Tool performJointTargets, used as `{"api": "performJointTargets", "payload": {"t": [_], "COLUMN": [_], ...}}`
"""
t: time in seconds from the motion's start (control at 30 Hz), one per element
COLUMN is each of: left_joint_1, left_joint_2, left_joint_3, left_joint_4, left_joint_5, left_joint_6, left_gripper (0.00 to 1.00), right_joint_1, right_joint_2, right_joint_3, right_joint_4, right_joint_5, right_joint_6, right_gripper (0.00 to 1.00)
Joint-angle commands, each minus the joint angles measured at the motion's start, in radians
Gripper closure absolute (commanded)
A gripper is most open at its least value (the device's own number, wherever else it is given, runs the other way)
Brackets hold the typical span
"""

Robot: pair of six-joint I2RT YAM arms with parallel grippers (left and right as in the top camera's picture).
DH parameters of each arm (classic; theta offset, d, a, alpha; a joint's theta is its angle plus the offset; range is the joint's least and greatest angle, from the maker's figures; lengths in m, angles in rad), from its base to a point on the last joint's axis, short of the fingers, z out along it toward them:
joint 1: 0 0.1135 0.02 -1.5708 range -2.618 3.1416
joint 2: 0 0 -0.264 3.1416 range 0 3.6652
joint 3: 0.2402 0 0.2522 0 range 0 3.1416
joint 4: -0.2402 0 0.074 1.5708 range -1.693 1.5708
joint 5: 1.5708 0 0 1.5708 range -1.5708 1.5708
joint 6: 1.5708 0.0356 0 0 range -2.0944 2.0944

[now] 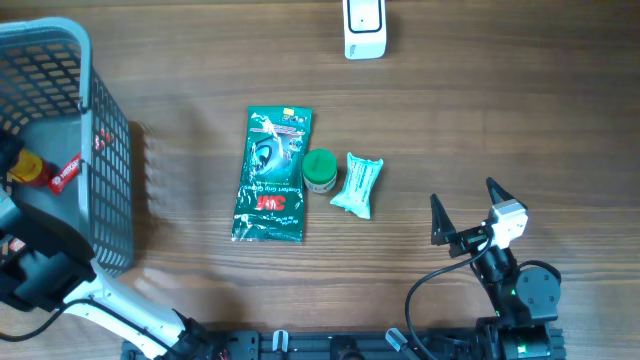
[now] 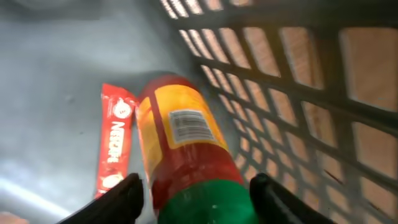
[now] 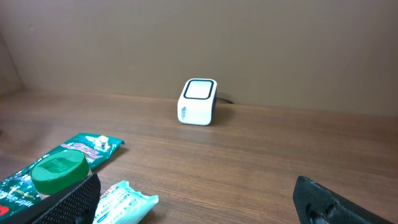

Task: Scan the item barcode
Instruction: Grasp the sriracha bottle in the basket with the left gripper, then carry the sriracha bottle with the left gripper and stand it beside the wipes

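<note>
Straddling the green cap of the bottle [image 2: 180, 143], the left jaws sit one to each side of it, low in the basket [image 2: 298, 93]. Whether they have clamped on it or stand a hair off, I cannot tell. Taking it by the cap end likely keeps the barcode [image 2: 191, 126], which faces up on the yellow label, uncovered for scanning. A red sachet [image 2: 115, 146] lies just beside the bottle on the basket floor. The right jaws are spread wide and empty, parked over the near right of the counter [image 1: 480, 120], out of the way. A green packet [image 1: 272, 175], tub [image 1: 320, 170] and wrapper [image 1: 358, 185] lie mid-counter. The scanner [image 1: 364, 28] waits at the far edge, well apart from the basket.
</note>
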Motion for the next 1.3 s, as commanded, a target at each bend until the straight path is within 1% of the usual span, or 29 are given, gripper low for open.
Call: {"api": "performJointTargets", "payload": {"t": [0.0, 0.03, 0.1, 0.17, 0.2, 0.23, 0.4, 0.43, 0.53, 0.6, 0.7, 0.8, 0.9, 1.0, 1.03, 1.13, 1.17, 1.27], "left_joint_1": [0.003, 0.003, 0.002, 0.002, 0.002, 0.002, 0.002, 0.002, 0.002, 0.002, 0.0, -0.037, -0.135, -0.289, -0.373, -0.565, -0.654, -0.845], "left_joint_2": [0.016, 0.016, 0.016, 0.013, 0.009, -0.011, -0.159, -0.23, -0.345, -0.469, -0.607, -0.724, -0.822, -0.863, -0.861, -0.813, -0.778, -0.677], "left_joint_3": [0.01, 0.01, 0.01, 0.01, 0.01, 0.01, 0.01, 0.01, 0.01, 0.01, 0.01, 0.01, 0.01, 0.01, 0.01, 0.01, 0.01, 0.01], "left_joint_4": [-0.068, -0.088, -0.14, -0.163, -0.161, -0.162, -0.156, -0.137, -0.134, -0.127, -0.114, -0.09, -0.043, -0.048, -0.053, -0.056, -0.061, -0.09], "left_joint_5": [0.001, 0.002, 0.002, 0.006, 0.021, 0.045, 0.136, 0.167, 0.198, 0.248, 0.333, 0.364, 0.364, 0.364, 0.364, 0.364, 0.364, 0.353], "left_joint_6": [0.011, 0.011, 0.012, 0.028, 0.069, 0.091, 0.113, 0.147, 0.147, 0.166, 0.195, 0.196, 0.195, 0.195, 0.195, 0.195, 0.196, 0.242], "left_gripper": [0.54, 0.6, 0.69, 0.71, 0.72, 0.72, 0.71, 0.7, 0.68, 0.68, 0.68, 0.68, 0.68, 0.69, 0.69, 0.69, 0.69, 0.68], "right_joint_1": [0.0, 0.0, 0.0, 0.0, 0.0, 0.0, 0.0, 0.0, 0.0, 0.0, 0.0, 0.0, 0.0, 0.0, 0.0, 0.0, 0.0, 0.0], "right_joint_2": [-0.005, -0.005, -0.005, -0.005, -0.005, -0.005, -0.005, -0.005, -0.005, -0.005, -0.005, -0.005, -0.005, -0.005, -0.005, -0.005, -0.005, -0.005], "right_joint_3": [-0.001, -0.001, -0.001, -0.001, -0.001, -0.001, -0.001, -0.001, -0.001, -0.001, -0.001, -0.001, -0.001, -0.001, -0.001, -0.001, -0.001, -0.001], "right_joint_4": [0.002, 0.002, 0.002, 0.002, 0.002, 0.002, 0.002, 0.002, 0.002, 0.002, 0.002, 0.002, 0.002, 0.002, 0.002, 0.002, 0.002, 0.002], "right_joint_5": [0.009, 0.009, 0.009, 0.009, 0.009, 0.009, 0.009, 0.009, 0.009, 0.009, 0.009, 0.009, 0.009, 0.009, 0.009, 0.009, 0.009, 0.009], "right_joint_6": [-0.006, -0.006, -0.006, -0.006, -0.006, -0.006, -0.006, -0.006, -0.006, -0.006, -0.006, -0.006, -0.006, -0.006, -0.006, -0.006, -0.006, -0.006], "right_gripper": [0.0, 0.0, 0.0, 0.0, 0.0, 0.0, 0.0, 0.0, 0.0, 0.0, 0.0, 0.0, 0.0, 0.0, 0.0, 0.0, 0.0, 0.0]}}
